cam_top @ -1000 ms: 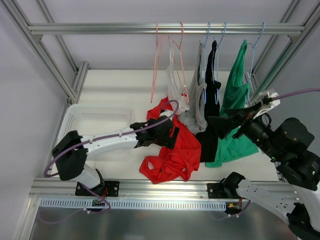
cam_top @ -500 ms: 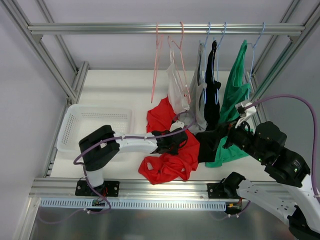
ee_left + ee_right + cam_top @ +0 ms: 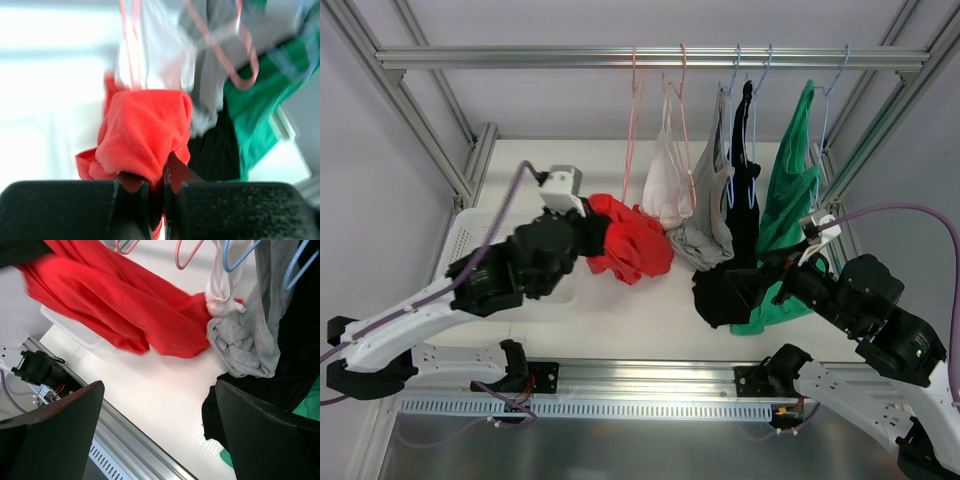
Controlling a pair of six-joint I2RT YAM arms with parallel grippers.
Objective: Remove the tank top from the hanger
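My left gripper point(image 3: 592, 232) is shut on the red tank top point(image 3: 632, 242) and holds it bunched in the air above the table, just right of the white basket. In the left wrist view the red cloth point(image 3: 145, 132) is pinched between the closed jaws point(image 3: 163, 175). An empty pink hanger point(image 3: 628, 140) hangs on the rail behind it. My right gripper point(image 3: 760, 282) stands open by the black top's hem, nothing between its fingers point(image 3: 157, 410). The red tank top point(image 3: 125, 305) shows stretched at that view's top.
On the rail point(image 3: 570, 57) hang a white top point(image 3: 670, 190), a grey top point(image 3: 705, 225), a black top point(image 3: 742, 170) and a green top point(image 3: 792, 190). A white basket point(image 3: 463, 232) sits at the left, partly under my left arm. Frame posts flank both sides.
My left gripper closed on the red tank top and lifted it off the table, up and to the left toward the basket. The right gripper moved down slightly and stayed open.
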